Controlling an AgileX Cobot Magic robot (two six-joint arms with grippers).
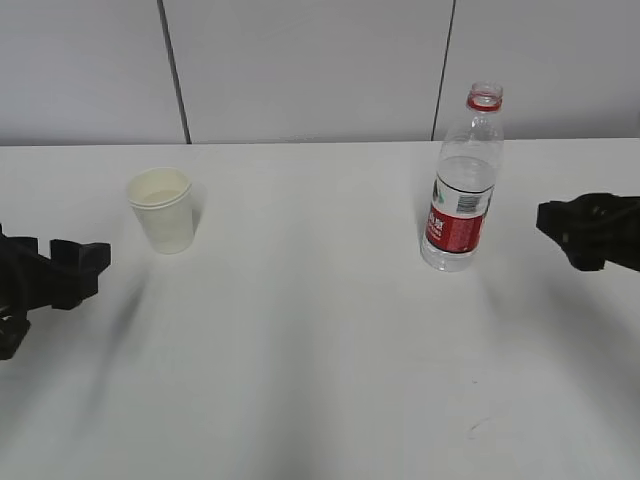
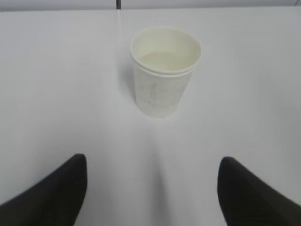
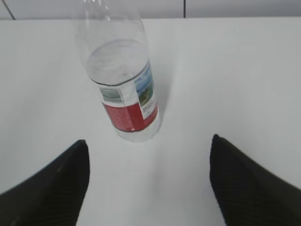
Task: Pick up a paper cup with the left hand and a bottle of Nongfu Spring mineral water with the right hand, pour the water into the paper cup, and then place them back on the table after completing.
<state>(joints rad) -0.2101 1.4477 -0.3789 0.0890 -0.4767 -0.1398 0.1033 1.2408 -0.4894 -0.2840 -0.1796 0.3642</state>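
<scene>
A white paper cup (image 1: 162, 209) stands upright on the white table (image 1: 320, 340) at the left; in the left wrist view the cup (image 2: 164, 70) is ahead of my open, empty left gripper (image 2: 153, 188), well apart from it. A clear water bottle (image 1: 463, 185) with a red label and a red neck ring, no cap, stands upright at the right, partly filled with clear water. In the right wrist view the bottle (image 3: 124, 84) is ahead and slightly left of my open, empty right gripper (image 3: 148, 181). The left gripper (image 1: 85, 262) and right gripper (image 1: 550, 222) sit at the view's edges.
A grey panelled wall (image 1: 300, 70) runs behind the table's far edge. A faint mark (image 1: 478, 427) lies on the tabletop near the front right.
</scene>
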